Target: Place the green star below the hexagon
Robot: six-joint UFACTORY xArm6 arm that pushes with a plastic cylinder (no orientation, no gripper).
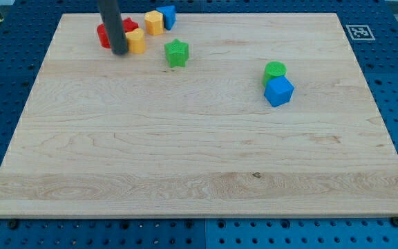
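The green star (177, 53) lies near the view's top, left of centre, on the wooden board (199, 159). The yellow hexagon (153, 22) sits above and to the left of the star, touching a blue block (167, 15) on its right. My tip (119, 51) is to the left of the star, with a gap between them. The tip stands between a red block (103, 35) on its left and a yellow block (137, 41) on its right. Another red block (129, 25) shows just behind the rod, partly hidden by it.
A green cylinder (275, 70) and a blue cube (278, 90) touch each other at the view's right of centre. A black and white marker (359, 32) sits off the board's top right corner. Blue perforated table surrounds the board.
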